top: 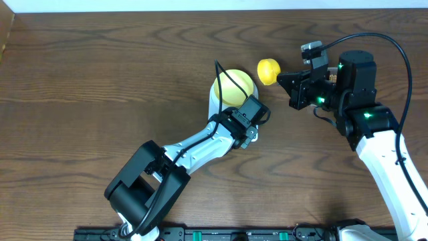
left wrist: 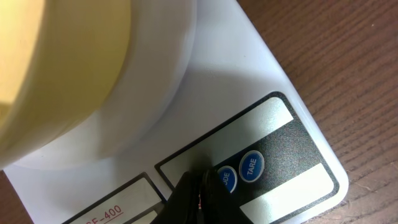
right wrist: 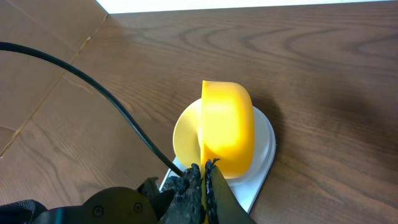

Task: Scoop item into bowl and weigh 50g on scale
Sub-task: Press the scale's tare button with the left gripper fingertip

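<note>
The pale yellow-green bowl [top: 234,87] sits on the white scale [top: 215,102]. My left gripper [top: 246,120] is over the scale's front panel. In the left wrist view its fingers [left wrist: 202,193] are shut with nothing between them, tips down on the scale [left wrist: 249,81] beside the blue buttons [left wrist: 252,165], with the bowl [left wrist: 62,68] just behind. My right gripper [top: 287,79] is shut on the handle of a yellow scoop [top: 269,70], held right of the bowl. In the right wrist view the scoop [right wrist: 227,130] hangs in front of the bowl [right wrist: 185,134] and the scale [right wrist: 264,149]. A few beans show in a white container behind my right gripper in the overhead view.
Bare brown wood table [top: 100,80] lies all around the scale. The left arm's black cable [right wrist: 93,87] crosses the right wrist view toward the scale. The table's far edge [top: 200,7] runs along the top.
</note>
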